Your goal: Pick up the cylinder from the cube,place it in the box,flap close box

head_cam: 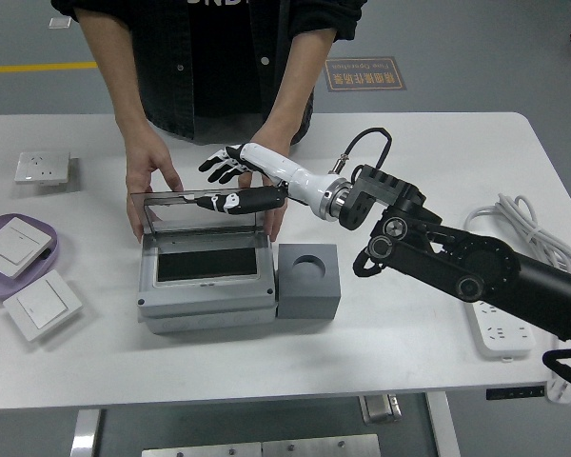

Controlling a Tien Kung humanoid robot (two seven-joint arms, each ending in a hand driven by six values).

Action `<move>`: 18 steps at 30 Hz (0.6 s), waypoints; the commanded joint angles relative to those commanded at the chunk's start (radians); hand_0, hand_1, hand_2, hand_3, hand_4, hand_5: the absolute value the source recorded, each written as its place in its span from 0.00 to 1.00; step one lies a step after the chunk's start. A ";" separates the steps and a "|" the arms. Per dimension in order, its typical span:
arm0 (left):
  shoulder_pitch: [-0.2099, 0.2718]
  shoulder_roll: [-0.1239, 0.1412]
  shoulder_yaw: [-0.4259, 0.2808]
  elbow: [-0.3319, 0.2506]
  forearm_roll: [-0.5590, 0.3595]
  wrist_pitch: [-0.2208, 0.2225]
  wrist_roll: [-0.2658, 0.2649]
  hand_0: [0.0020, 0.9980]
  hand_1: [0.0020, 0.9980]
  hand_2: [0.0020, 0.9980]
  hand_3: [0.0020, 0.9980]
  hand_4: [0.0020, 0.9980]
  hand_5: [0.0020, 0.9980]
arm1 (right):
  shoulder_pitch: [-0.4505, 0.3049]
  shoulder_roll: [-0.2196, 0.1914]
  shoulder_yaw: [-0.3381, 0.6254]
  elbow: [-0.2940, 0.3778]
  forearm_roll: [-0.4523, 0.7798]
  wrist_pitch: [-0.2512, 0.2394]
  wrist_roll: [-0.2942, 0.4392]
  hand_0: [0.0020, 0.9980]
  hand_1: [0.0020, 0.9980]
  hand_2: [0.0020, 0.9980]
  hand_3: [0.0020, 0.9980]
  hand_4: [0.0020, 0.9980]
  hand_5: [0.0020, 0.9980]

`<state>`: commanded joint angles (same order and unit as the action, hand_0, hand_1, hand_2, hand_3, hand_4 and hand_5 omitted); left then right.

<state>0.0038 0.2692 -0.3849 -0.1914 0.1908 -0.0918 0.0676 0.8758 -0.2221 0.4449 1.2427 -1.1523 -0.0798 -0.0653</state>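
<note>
I see right hand (230, 181) above the box (207, 283), fingers (213, 161) spread, holding nothing; person's 2 hands (148, 183) grip its raised lid (199, 215).

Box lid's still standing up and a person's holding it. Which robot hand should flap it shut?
Right. The right hand, fingers spread, hovers at the top edge of the clear lid, while the person's hands hold it at both sides. No left arm is in view.
</note>
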 joint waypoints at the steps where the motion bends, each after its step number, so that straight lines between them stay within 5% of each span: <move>1: 0.000 0.000 -0.002 0.000 0.002 0.000 0.000 0.68 0.69 0.67 0.70 0.69 0.25 | 0.000 -0.003 -0.005 0.002 0.003 -0.001 0.000 0.86 0.75 0.75 0.79 0.99 0.67; 18: -0.001 -0.007 -0.048 -0.003 0.042 0.002 0.003 0.68 0.69 0.67 0.69 0.69 0.25 | -0.038 -0.111 -0.081 0.264 0.071 0.003 -0.010 0.85 0.74 0.75 0.78 0.99 0.72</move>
<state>0.0031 0.2623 -0.4327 -0.1941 0.2327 -0.0894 0.0707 0.8383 -0.3333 0.3643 1.5063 -1.0814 -0.0771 -0.0748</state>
